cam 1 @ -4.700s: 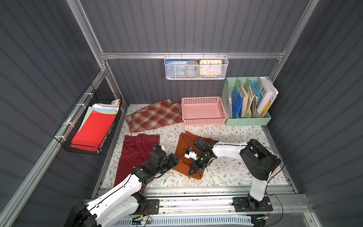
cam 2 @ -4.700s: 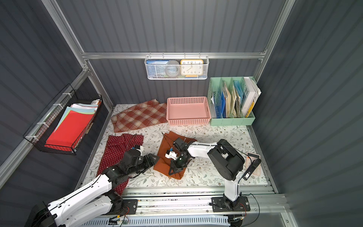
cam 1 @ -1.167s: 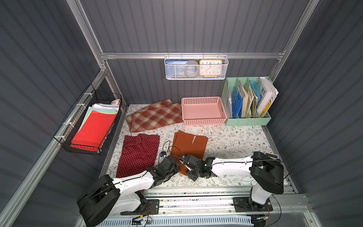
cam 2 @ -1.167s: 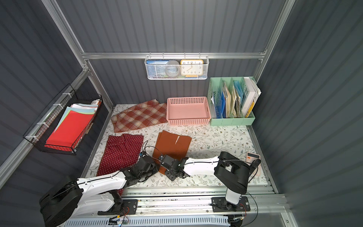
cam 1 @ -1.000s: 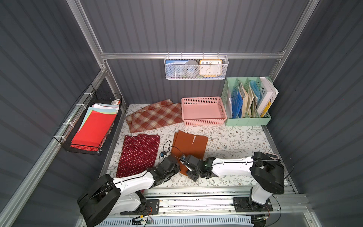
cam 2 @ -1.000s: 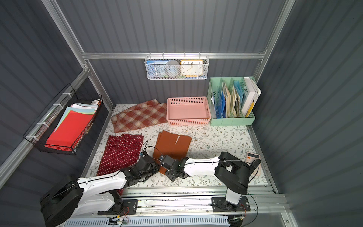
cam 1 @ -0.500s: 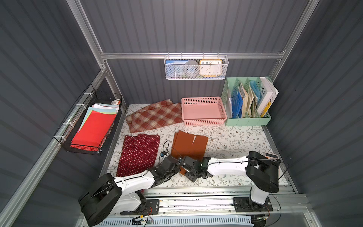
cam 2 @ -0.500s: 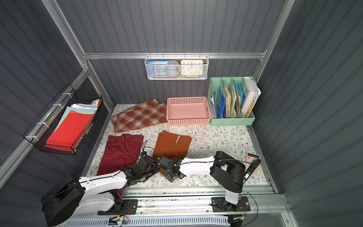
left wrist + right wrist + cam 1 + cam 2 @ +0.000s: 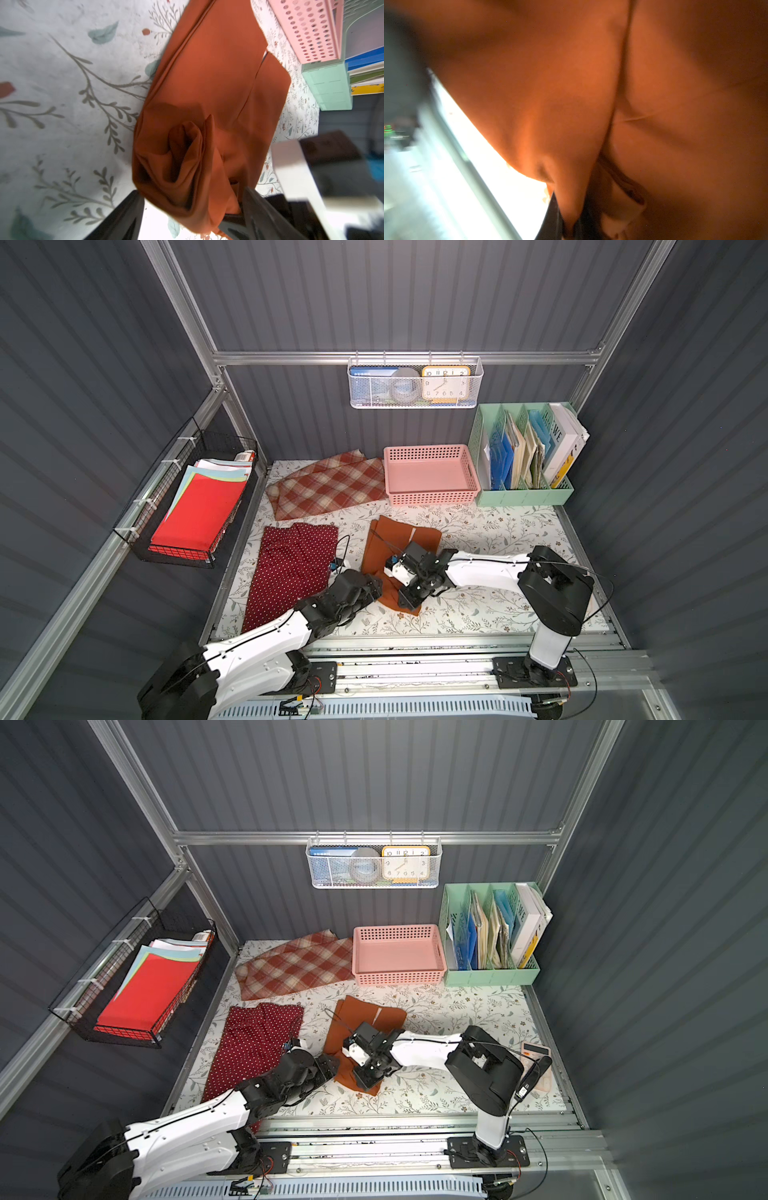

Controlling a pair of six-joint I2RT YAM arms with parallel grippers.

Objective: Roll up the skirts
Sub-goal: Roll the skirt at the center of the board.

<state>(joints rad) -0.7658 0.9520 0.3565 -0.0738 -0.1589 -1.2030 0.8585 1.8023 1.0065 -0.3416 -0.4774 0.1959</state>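
The floral mat (image 9: 498,531) is spread over the table, and the far wall is taken as twelve o'clock. The plaid skirt (image 9: 328,485) is laid flat at eleven, beside the pink basket (image 9: 430,497) at twelve. The polka-dot skirt (image 9: 291,568) is spread flat between eight and nine. The rust-orange skirt (image 9: 399,535) is placed at the centre, and its six-o'clock end is curled into a loose roll. That roll is straddled by the left gripper (image 9: 191,192), whose jaws are seen apart. The right gripper (image 9: 408,600) is clamped together on a fold at the same end.
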